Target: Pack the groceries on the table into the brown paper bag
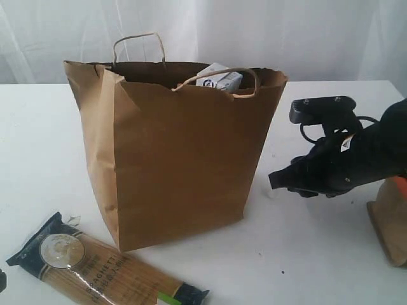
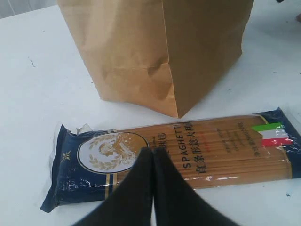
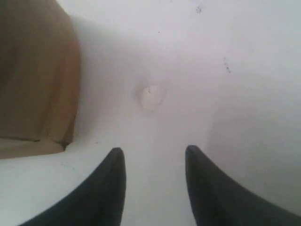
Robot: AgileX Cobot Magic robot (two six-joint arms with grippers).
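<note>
Left gripper (image 2: 153, 151): jaws pressed together, nothing between them. The tips hang above the table, short of the spaghetti pack (image 2: 188, 150). They do not touch the film.

Right gripper (image 3: 155, 157): jaws apart and empty, over bare table (image 3: 225, 42), just beside the brown paper bag (image 3: 33, 80).

Spaghetti pack: lies flat on the table in front of the bag, near its front corner. The small white-blue carton (image 1: 219, 79) shows at the bag's open mouth. The brown pouch with orange label (image 1: 389, 222) stands at the right edge of the exterior view.

Handling, as I judge it: the pack is long, moderately heavy, and stiff lengthwise, but the strands are brittle. The film looks glossy, so it is likely slippery. The dark ends are loose film and give a poor hold. I should grip across the narrow width near the middle, with firm but moderate pressure.
</note>
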